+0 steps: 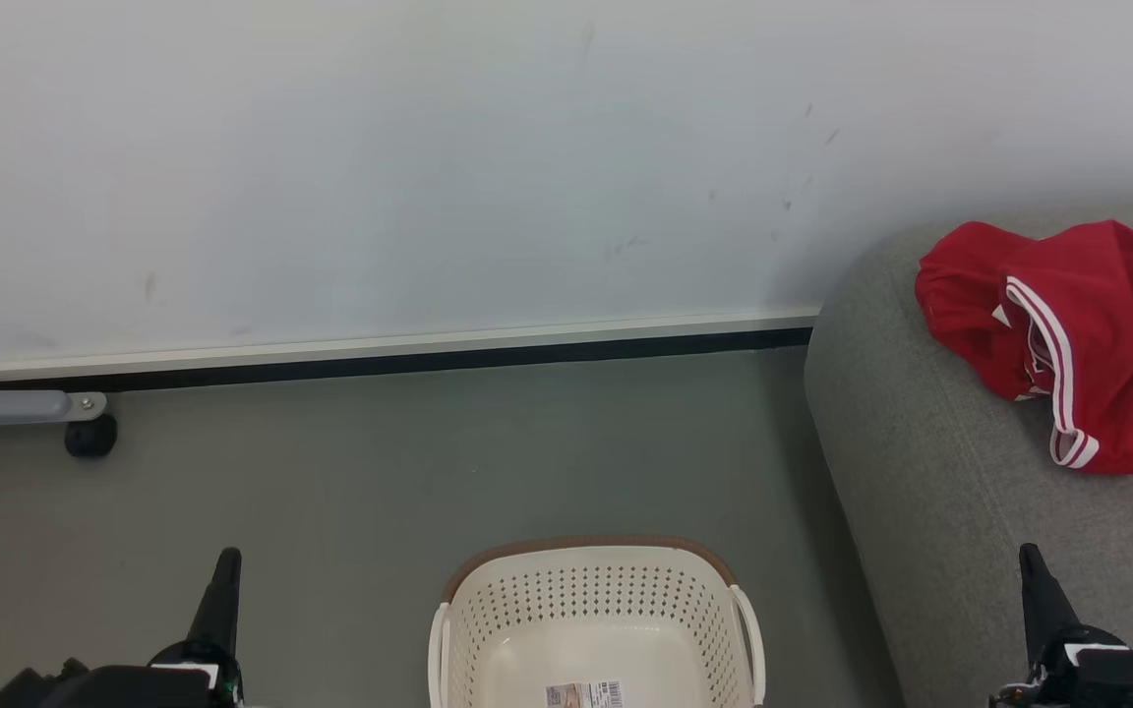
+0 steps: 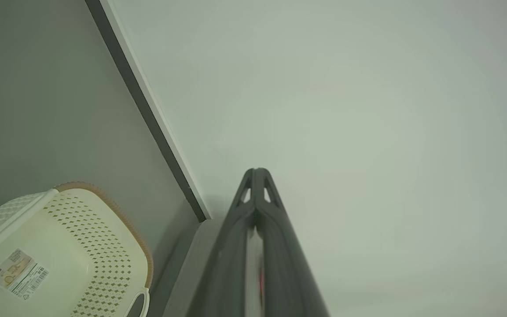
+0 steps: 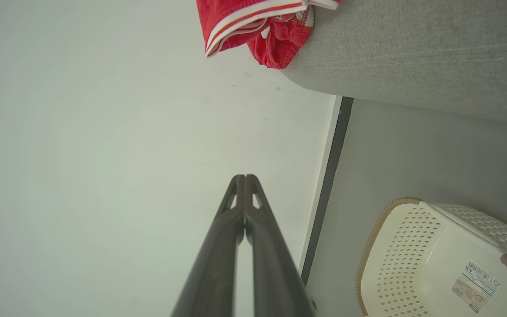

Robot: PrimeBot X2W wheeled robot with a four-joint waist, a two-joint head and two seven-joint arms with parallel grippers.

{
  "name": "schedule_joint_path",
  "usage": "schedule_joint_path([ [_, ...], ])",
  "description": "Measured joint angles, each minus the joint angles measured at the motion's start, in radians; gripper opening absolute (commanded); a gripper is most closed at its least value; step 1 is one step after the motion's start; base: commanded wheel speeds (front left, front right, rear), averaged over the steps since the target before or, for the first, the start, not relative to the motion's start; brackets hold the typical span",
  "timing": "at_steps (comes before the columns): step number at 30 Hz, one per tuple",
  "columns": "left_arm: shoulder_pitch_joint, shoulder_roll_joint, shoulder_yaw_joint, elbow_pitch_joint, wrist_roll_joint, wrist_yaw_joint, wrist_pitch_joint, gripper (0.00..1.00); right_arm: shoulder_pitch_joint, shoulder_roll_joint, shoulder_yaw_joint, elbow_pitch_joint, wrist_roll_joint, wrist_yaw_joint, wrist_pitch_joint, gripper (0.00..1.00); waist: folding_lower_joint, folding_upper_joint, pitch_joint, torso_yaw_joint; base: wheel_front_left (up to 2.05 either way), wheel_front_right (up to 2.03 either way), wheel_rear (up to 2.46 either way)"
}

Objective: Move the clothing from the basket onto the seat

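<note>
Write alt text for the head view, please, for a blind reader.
Red clothing lies crumpled on the grey sofa at right. An empty cream basket stands on the floor below centre, between the shut left gripper and right gripper.

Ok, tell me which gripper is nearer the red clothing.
The right gripper, shut, at lower right against the seat below the clothing; the left gripper stands against the floor, beyond the basket.

One basket (image 1: pixel 594 553), one seat (image 1: pixel 921 511), one clothing heap (image 1: pixel 1098 324), two grippers (image 1: pixel 228 559) (image 1: pixel 1028 554)
</note>
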Motion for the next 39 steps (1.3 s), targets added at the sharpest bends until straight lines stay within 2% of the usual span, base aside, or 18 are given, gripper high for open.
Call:
schedule_joint_path([
  [9,-0.023,-0.007,0.012,0.008,-0.1,-0.017,0.026,0.0,-0.027,0.008,-0.026,0.018,0.095,0.017,0.025,0.0,0.0,0.0,0.006,0.002,0.0,0.0,0.0],
  [39,-0.023,-0.007,0.012,0.01,-0.102,-0.017,0.026,0.0,-0.031,0.009,-0.026,0.018,0.095,0.02,0.025,0.0,0.0,0.0,0.006,0.002,0.0,0.0,0.0],
])
